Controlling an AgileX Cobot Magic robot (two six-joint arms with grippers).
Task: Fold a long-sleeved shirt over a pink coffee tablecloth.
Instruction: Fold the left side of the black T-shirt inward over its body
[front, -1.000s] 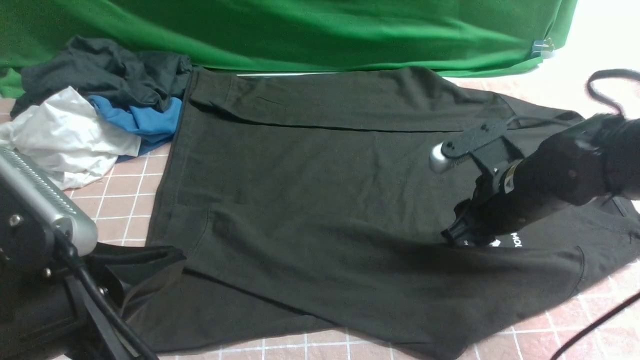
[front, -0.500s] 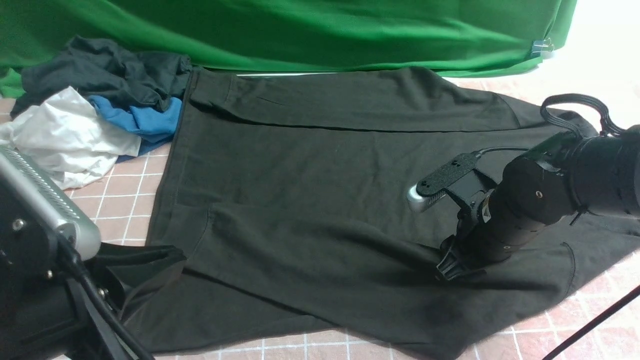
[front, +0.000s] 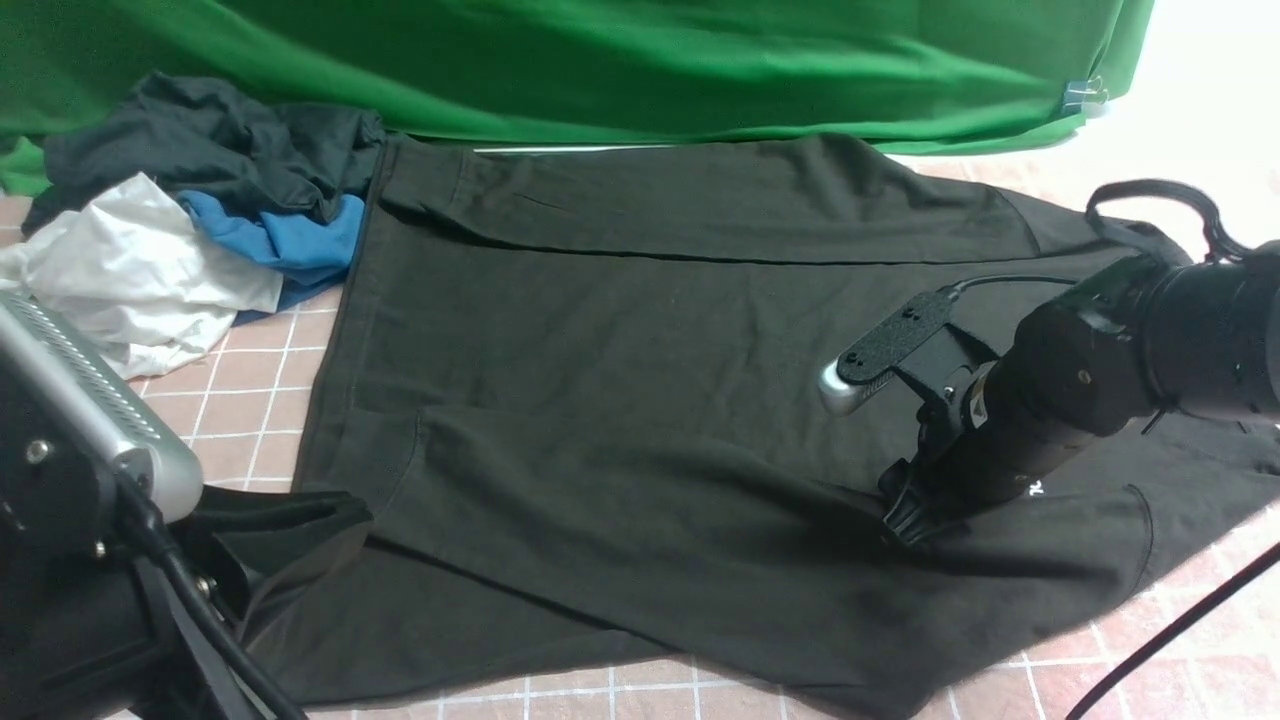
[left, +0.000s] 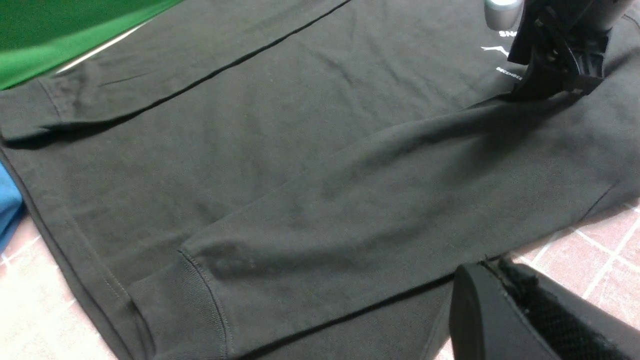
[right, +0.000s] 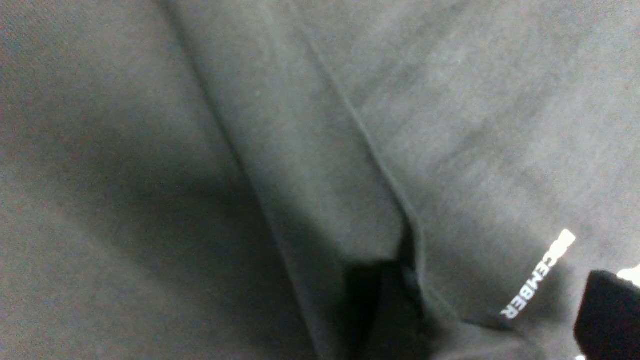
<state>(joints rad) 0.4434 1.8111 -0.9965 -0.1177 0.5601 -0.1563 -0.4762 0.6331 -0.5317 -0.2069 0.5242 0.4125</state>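
The right pincer is standing wide with its tips touching the long-sleeved shirt, whose folded-in sleeve is running lengthwise away from it toward the robot's left, over the pink coffee tablecloth.

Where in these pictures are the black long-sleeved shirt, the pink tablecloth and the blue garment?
long-sleeved shirt (front: 620, 380), front view, middle of its body.
pink tablecloth (front: 250, 400), front view, bare squares left of the shirt.
blue garment (front: 290, 240), front view, middle of its exposed fold.
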